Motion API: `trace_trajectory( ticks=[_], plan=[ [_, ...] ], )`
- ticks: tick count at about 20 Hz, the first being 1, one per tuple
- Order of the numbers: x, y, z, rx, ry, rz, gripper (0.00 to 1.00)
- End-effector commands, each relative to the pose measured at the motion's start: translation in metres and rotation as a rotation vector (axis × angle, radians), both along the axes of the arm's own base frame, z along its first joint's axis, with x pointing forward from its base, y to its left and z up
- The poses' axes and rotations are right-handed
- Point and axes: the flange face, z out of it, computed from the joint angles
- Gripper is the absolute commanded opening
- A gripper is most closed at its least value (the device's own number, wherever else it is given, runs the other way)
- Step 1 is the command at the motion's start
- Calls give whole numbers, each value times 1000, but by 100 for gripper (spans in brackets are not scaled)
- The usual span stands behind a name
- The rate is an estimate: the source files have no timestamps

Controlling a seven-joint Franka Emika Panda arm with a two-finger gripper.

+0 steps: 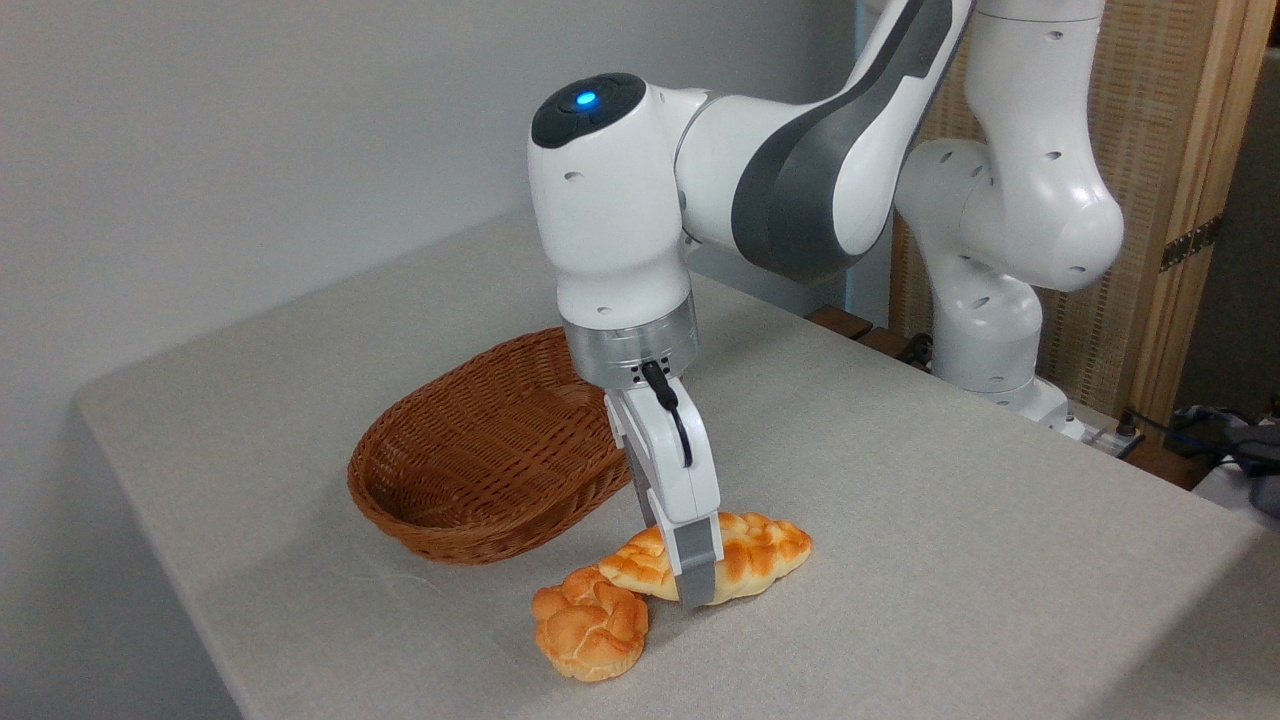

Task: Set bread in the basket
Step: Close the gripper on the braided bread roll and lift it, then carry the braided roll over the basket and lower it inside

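Observation:
The bread (755, 555), a braided golden-brown loaf, lies on the grey tablecloth with its left end against a small knotted bun (590, 630). My gripper (672, 548) points straight down and straddles the loaf's middle. The near finger (697, 572) stands against the loaf's front side with its tip close to the cloth. The far finger is mostly hidden behind the hand and the loaf, so I cannot tell whether the jaws press on it. The reddish-brown wicker basket (455, 500) stands just left of and behind the gripper, with nothing showing inside it.
The table's front-left edge (190, 590) runs well clear of the basket and the bun. The arm's base (985, 340) stands at the back right, with a wooden screen (1170, 200) behind it and cables (1230, 430) at the far right.

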Motion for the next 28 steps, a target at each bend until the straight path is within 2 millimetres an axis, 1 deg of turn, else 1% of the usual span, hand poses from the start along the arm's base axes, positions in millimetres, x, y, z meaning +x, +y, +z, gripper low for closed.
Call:
trace_trajectory(
  ticks=[1, 2, 3, 7, 10, 14, 19, 23, 24, 26, 27, 28],
  plan=[
    [0, 1, -5, 15, -8, -23, 46],
    [0, 1, -5, 13, -8, -22, 41],
    [0, 1, -4, 14, -9, -22, 39],
    [0, 1, -3, 13, -9, -22, 40],
    [-1, 2, 5, 8, -20, -16, 41],
    [-4, 5, 30, -11, -63, -2, 41],
    [6, 2, 74, -91, -103, 43, 45],
    [12, -11, 96, -138, -119, 77, 45],
    [13, -15, 103, -153, -121, 98, 47],
    [17, -38, 113, -187, -131, 142, 49],
    [19, -44, 118, -190, -137, 164, 49],
    [20, -54, 120, -190, -137, 172, 49]
  ],
)
